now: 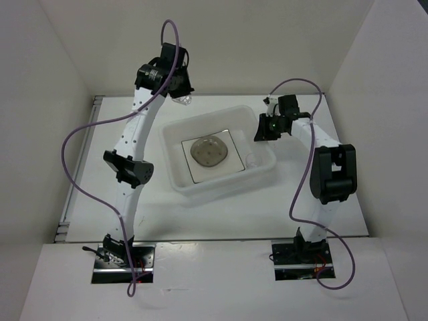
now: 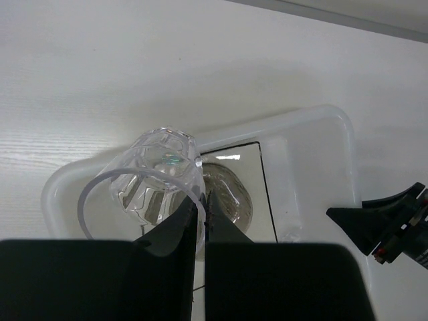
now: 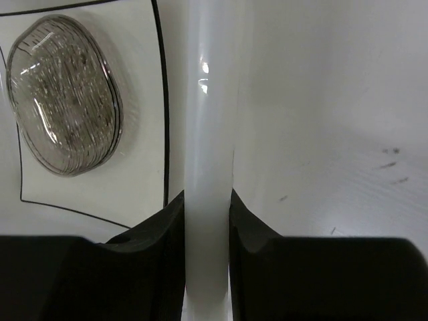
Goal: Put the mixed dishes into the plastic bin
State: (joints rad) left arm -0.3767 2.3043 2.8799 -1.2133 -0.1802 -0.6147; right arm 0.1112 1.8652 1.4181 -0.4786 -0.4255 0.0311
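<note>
Currently my left gripper pinches the cup by the rim between its fingers; I judge it light, slick, brittle. My right gripper clamps the stiff bin wall.

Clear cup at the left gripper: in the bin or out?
Out. The left gripper is shut on the clear cup, holding it in the air near the rim of the bin, not resting inside.
</note>
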